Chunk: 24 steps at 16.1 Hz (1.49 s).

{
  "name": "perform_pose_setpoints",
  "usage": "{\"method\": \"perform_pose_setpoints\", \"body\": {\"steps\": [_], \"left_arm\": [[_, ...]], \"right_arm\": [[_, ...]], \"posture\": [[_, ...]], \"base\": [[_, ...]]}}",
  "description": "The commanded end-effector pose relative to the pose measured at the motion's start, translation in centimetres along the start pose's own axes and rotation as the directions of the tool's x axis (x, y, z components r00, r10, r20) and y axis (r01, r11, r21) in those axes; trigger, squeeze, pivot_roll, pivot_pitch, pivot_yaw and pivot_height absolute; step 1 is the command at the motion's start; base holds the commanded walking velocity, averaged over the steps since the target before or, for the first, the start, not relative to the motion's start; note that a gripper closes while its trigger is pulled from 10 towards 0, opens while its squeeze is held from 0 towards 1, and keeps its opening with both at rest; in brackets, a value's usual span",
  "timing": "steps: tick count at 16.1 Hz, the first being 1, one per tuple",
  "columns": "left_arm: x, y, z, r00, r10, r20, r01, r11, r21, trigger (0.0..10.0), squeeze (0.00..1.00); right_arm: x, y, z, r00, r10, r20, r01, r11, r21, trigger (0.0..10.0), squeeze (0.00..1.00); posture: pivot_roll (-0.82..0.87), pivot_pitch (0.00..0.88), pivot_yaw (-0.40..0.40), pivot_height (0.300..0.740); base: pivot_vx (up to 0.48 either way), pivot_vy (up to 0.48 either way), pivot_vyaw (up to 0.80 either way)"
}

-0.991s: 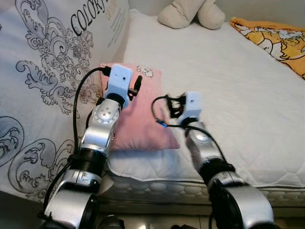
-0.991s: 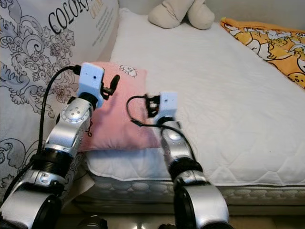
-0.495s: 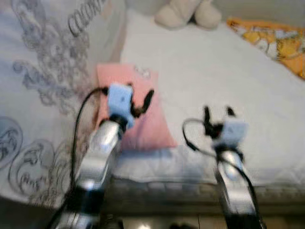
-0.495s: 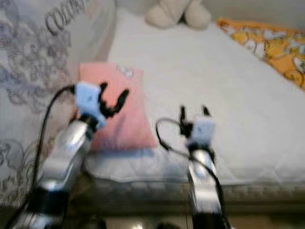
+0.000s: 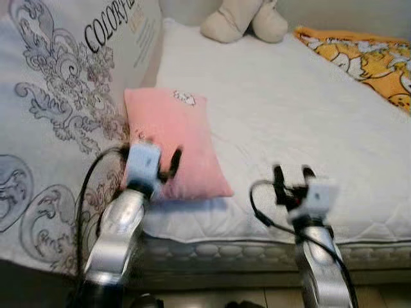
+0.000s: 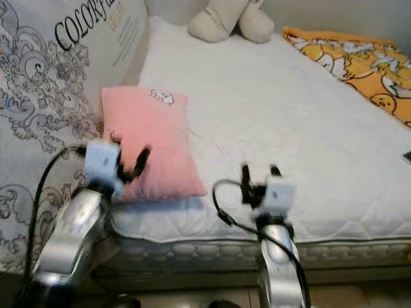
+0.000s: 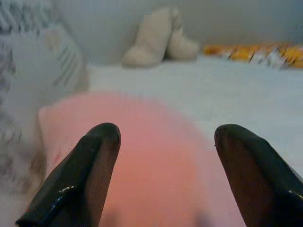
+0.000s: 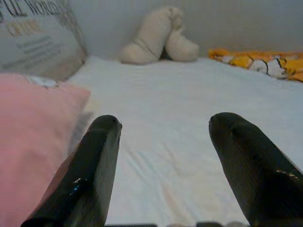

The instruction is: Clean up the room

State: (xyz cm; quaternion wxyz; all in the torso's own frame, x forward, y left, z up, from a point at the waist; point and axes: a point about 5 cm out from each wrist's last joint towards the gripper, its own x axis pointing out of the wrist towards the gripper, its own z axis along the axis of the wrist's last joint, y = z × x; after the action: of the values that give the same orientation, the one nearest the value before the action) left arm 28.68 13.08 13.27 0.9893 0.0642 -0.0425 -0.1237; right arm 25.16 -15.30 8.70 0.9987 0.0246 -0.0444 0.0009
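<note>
Right gripper [image 5: 289, 174]: held above the near edge of the mattress [image 5: 302, 109] at about 5 o'clock in the head views, fingers spread apart, nothing between them, clear of the pink pillow [image 5: 173, 141]. Left gripper [image 7: 163, 156]: held at about 7 o'clock at the pillow's near end, fingers parted with nothing gripped; whether the pillow is touched cannot be told. Pink pillow: laid flat on the mattress at about 9 o'clock, its long left side set against a large white cushion [image 5: 58, 90] printed with grey scrollwork and black lettering. Mattress: white, quilted. Beige soft toy [image 5: 244, 19]: seated at 12 o'clock at the far end of the mattress. Orange patterned blanket [image 5: 366, 61]: spread at about 2 o'clock along the far right.
</note>
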Motion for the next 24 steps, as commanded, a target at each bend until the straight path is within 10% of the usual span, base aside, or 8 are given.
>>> {"method": "perform_pose_setpoints", "body": {"steps": [1,9,24], "left_arm": [[0.3,-0.3,0.2,1.0,0.016,-0.003,-0.016,1.0,0.0,10.0,0.0],[2.4,2.2,0.4,0.973,0.231,-0.012,-0.23,0.972,0.037,10.0,0.0],[3.0,1.2,-2.6,0.982,0.148,-0.118,-0.161,0.981,-0.109,10.0,0.0]], "right_arm": [[0.4,-0.4,-0.6,0.999,-0.004,-0.042,0.004,1.0,0.007,10.0,0.0],[2.7,-1.4,-0.4,0.999,0.003,-0.039,-0.004,1.0,-0.026,10.0,0.0],[2.0,-3.0,-1.7,0.982,-0.16,-0.1,0.172,0.978,0.119,10.0,0.0]], "posture": [[0.07,0.0,-0.048,0.74],[0.07,0.0,-0.057,0.74],[0.03,0.0,-0.03,0.74]], "base": [[0.0,-0.48,0.0],[0.0,-0.48,0.0],[0.0,-0.47,0.0]]}}
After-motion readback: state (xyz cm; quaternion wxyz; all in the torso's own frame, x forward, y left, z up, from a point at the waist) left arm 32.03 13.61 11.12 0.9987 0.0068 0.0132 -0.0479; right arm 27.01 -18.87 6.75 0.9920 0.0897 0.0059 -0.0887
